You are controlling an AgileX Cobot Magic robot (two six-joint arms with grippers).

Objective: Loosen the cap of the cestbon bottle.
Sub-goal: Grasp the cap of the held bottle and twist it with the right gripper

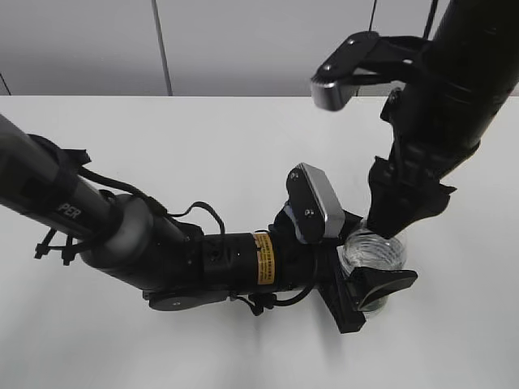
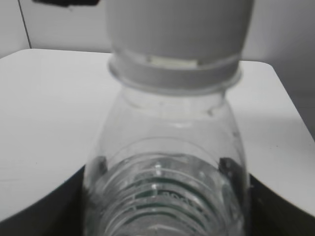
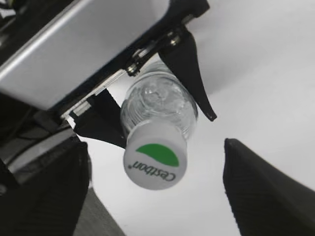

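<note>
The clear cestbon bottle (image 1: 371, 253) stands upright on the white table, and my left gripper (image 1: 366, 261) is shut on its ribbed body. The left wrist view shows the bottle (image 2: 167, 162) close up between the dark jaws (image 2: 165, 206), with the white cap (image 2: 177, 29) on top. In the right wrist view I look down on the cap (image 3: 155, 161), half green and half white with "Cestbon" lettering. My right gripper (image 3: 154, 145) is open with a finger on each side of the cap and not touching it. In the exterior view the right gripper (image 1: 391, 220) hides the cap.
The white table (image 1: 203, 146) extends round the bottle, with a grey wall behind it. The left arm (image 1: 162, 251) lies low across the front left. The right arm (image 1: 454, 81) comes down from the upper right.
</note>
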